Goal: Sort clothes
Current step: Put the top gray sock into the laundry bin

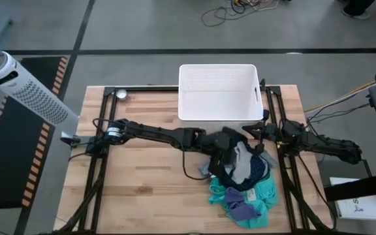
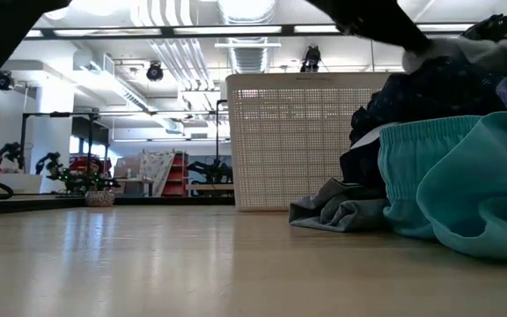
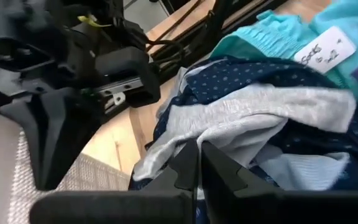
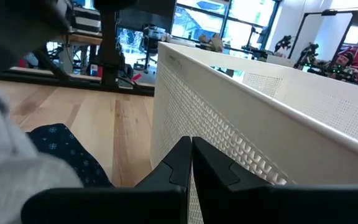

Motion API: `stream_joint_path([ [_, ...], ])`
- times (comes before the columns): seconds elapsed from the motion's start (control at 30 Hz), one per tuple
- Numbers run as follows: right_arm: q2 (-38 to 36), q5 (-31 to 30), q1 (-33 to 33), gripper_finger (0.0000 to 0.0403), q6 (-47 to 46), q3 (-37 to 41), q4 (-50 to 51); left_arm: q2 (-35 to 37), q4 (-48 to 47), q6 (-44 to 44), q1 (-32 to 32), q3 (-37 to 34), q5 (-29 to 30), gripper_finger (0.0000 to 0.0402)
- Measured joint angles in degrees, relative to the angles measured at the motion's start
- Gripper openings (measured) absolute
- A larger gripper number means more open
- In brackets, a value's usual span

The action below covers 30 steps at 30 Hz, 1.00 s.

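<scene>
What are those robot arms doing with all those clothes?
They are sorting laundry. The left gripper is down on the pile of clothes near the front of the table, its fingers shut against a grey garment lying over a navy one. The right gripper waits by the white basket, fingers shut. A teal piece lies nearest the front.

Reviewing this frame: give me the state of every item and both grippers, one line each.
White basket: upright, empty.
Clothes pile: heaped on table, unsorted.
Teal garment: bottom of pile, label showing.
Grey garment: draped on top.
Left gripper: jaws shut, at the pile.
Right gripper: jaws shut, beside basket.
</scene>
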<state>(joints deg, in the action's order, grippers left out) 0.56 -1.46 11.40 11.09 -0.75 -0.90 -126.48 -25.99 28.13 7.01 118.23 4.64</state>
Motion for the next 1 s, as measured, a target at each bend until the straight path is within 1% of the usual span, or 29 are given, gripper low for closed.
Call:
stream_joint_path([
  [0.1, 0.02, -0.03, -0.02, 0.0000, 0.00, 0.00, -0.29, 1.59, -1.34, -0.62, 0.02, 0.05, 0.22, 0.0001],
  [0.17, 0.02, -0.07, -0.01, 0.0000, 0.01, 0.00, -0.62, 2.83, -2.31, -0.62, 0.07, -0.11, 1.37, 0.0000],
  [0.37, 0.02, -0.08, 0.00, 0.0000, 0.02, 0.00, -0.94, 7.28, -7.43, -1.22, 0.09, -0.19, 8.38, 0.0000],
  [0.47, 0.02, -0.07, 0.00, 0.0000, -0.04, 0.00, -1.02, 9.65, -8.09, -1.65, -0.02, -0.22, 10.86, 0.0000],
  [0.73, 0.02, -0.06, 0.00, 0.0000, 0.01, 0.00, -1.08, 15.02, -6.62, -1.60, -1.58, -0.26, 11.33, 0.0000],
  [1.0, 0.02, -0.07, -0.02, 0.0000, 0.01, 0.00, -1.11, 18.20, -3.13, -1.48, -6.48, 0.01, 11.40, 0.0000],
])
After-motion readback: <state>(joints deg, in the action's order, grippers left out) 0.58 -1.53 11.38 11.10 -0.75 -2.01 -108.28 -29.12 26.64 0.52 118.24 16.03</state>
